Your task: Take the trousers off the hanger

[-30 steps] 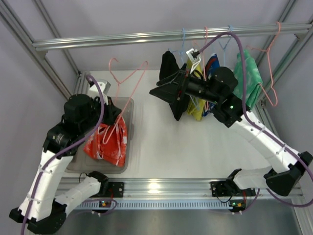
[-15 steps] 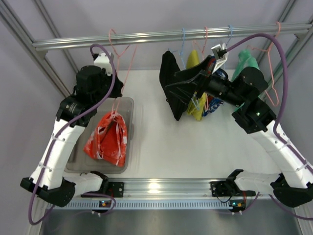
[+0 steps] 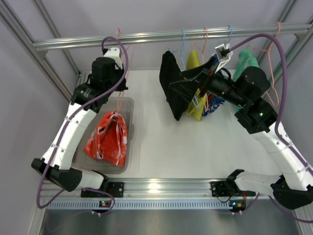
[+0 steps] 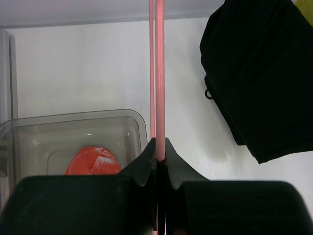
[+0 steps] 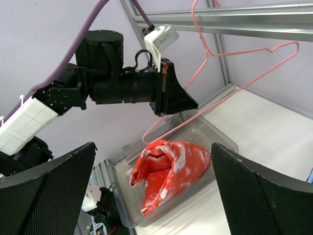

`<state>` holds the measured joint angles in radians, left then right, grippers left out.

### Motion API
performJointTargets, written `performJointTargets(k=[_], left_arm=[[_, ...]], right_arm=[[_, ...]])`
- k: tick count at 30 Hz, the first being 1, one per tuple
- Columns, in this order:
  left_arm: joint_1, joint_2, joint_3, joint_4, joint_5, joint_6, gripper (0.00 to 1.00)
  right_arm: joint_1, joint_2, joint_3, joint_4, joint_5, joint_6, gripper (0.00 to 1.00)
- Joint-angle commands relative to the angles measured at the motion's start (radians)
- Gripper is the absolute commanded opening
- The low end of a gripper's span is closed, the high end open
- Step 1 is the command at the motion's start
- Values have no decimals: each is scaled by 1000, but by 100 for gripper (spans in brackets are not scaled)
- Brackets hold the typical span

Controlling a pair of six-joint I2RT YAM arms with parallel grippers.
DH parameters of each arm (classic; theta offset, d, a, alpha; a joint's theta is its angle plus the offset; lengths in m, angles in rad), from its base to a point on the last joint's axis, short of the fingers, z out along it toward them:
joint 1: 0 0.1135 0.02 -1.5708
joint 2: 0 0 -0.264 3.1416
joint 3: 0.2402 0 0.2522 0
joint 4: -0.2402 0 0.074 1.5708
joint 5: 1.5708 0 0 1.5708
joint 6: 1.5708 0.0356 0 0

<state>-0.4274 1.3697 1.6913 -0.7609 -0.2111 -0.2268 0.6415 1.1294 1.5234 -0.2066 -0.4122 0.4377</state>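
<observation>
The red-orange trousers (image 3: pixel 108 139) lie crumpled in a clear bin (image 3: pixel 129 105) at the left; the wrist views show them too (image 4: pixel 93 161) (image 5: pixel 171 166). My left gripper (image 3: pixel 120 82) (image 4: pixel 160 147) is raised near the rail and shut on the thin pink hanger (image 3: pixel 119 100) (image 4: pixel 160 73). The hanger (image 5: pixel 234 90) slants down from the rail. Its lower corner ends just above the top of the trousers; I cannot tell whether it touches them. My right gripper (image 3: pixel 180 90) (image 5: pixel 154 196) stands open mid-table, facing the bin, with nothing between its fingers.
A black garment (image 3: pixel 171 88) (image 4: pixel 259 73) hangs from the rail (image 3: pixel 146 38) right beside my right gripper. Yellow (image 3: pixel 195 105), blue and green (image 3: pixel 247 73) garments hang further right on wire hangers. Frame posts stand at the left and right edges.
My left arm has lifted the hanger up and back toward the rail. The trousers have stayed in the bin. The right arm rose a little and turned toward the bin.
</observation>
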Motion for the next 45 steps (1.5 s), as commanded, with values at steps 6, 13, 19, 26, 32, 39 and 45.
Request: performJointTargets(k=[6,13,19,26,32,39,45], left_arm=[[38,40,11,34,13,-32,0],[49,-9,-62,84,97,-13,78],[65,-125,-131,103,206,12,99],[85,-294,-180,65,325,69,99],[88,-353,-171,-121,138,112,99],[101,-492,-245,-86,-276,191,99],[168,-636,-387,9,-335,297,99]], right_arm=[[-32,-51,-34,-7,-10,10,100],[-51,-75,-68,-4,-11,7,99],[-55,-114,-91,-19,27,-5,99],[-60,-209,-143,-56,140,-88,100],[-163,-332,-235,-135,208,-138,99],[-305,-468,-282,-243,322,-254,99],[-409,-612,-397,-226,443,-425,99]])
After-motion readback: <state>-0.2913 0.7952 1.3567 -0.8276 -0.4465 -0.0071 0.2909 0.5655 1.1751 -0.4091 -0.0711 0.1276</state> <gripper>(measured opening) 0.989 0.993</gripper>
